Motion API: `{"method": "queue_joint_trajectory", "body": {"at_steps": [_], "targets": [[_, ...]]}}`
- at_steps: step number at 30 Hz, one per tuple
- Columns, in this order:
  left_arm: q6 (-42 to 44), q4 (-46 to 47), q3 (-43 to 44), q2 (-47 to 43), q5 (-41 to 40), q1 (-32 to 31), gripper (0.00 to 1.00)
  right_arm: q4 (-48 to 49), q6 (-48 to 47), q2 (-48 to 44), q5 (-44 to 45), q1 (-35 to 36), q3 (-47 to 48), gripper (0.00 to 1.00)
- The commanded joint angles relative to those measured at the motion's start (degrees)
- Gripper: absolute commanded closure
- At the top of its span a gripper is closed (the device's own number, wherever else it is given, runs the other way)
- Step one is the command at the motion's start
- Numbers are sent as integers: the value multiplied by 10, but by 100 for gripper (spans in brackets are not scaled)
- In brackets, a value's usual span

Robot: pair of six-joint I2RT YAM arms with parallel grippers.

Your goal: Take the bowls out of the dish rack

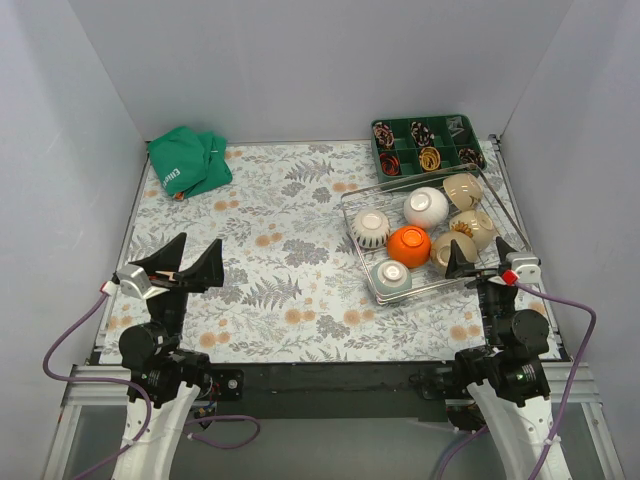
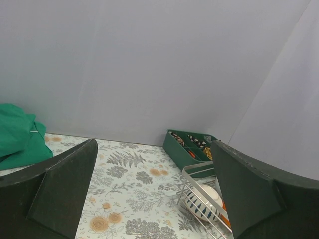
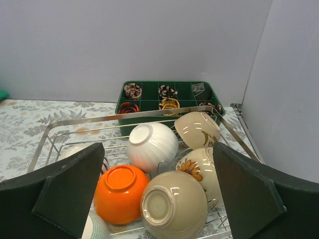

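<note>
The wire dish rack (image 1: 356, 196) stands at the right of the table and holds several bowls, most upside down: a white ribbed one (image 1: 426, 207), an orange one (image 1: 409, 245), a striped one (image 1: 371, 227), a pale green one (image 1: 391, 277) and beige ones (image 1: 463, 189). My right gripper (image 1: 484, 255) is open and empty at the rack's near right corner. In its wrist view a beige bowl (image 3: 174, 203) lies between its fingers, beside the orange bowl (image 3: 121, 193) and the white bowl (image 3: 152, 146). My left gripper (image 1: 186, 262) is open and empty over the table at the left, far from the rack (image 2: 199, 172).
A green compartment tray (image 1: 426, 144) with small items sits right behind the rack. A green cloth (image 1: 188, 160) lies at the back left. Grey walls close the table on three sides. The floral mat (image 1: 280, 260) lies bare between my left gripper and the rack.
</note>
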Motion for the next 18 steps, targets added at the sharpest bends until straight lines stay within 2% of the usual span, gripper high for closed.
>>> {"method": "queue_joint_trajectory", "body": {"at_steps": [1,7,10,13,18], "targets": [[0,-1,-2,-24,0,3,2,23,5,-109,-28,-3,11,1],[-2,-40,19,25,-4,3,2,18,57,-62,-42,-3,24,2],[-6,-71,41,64,-7,2,2,-16,83,-5,-49,-3,53,1],[-5,-130,74,102,-4,1,2,-61,88,96,-56,-3,103,1],[-1,-167,95,144,9,-4,2,-128,89,217,-85,-3,182,2]]}}
